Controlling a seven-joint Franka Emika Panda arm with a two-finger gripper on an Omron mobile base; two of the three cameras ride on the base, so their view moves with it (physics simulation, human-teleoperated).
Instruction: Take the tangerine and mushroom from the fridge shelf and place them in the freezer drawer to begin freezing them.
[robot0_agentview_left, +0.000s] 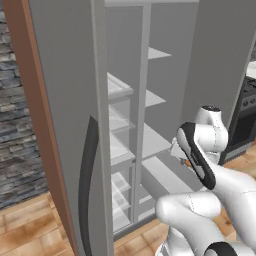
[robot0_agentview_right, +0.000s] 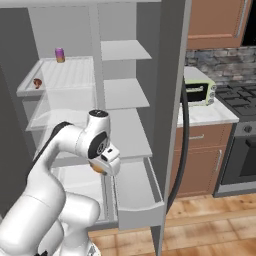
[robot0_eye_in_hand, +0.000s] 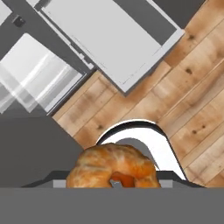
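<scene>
My gripper is shut on the tangerine, which fills the bottom of the hand view and hides the fingertips. From the right base view only an orange sliver of the tangerine peeks under the hand, held in front of the fridge just above the freezer drawer's left edge. The freezer drawer is pulled out, light grey and bare inside; in the hand view the freezer drawer lies ahead, above the wood floor. The mushroom rests on the upper left fridge shelf, far above the gripper.
A purple can stands at the back of the mushroom's shelf. The open fridge door rises at my left. Another door edge stands right of the drawer, with a toaster oven and stove beyond.
</scene>
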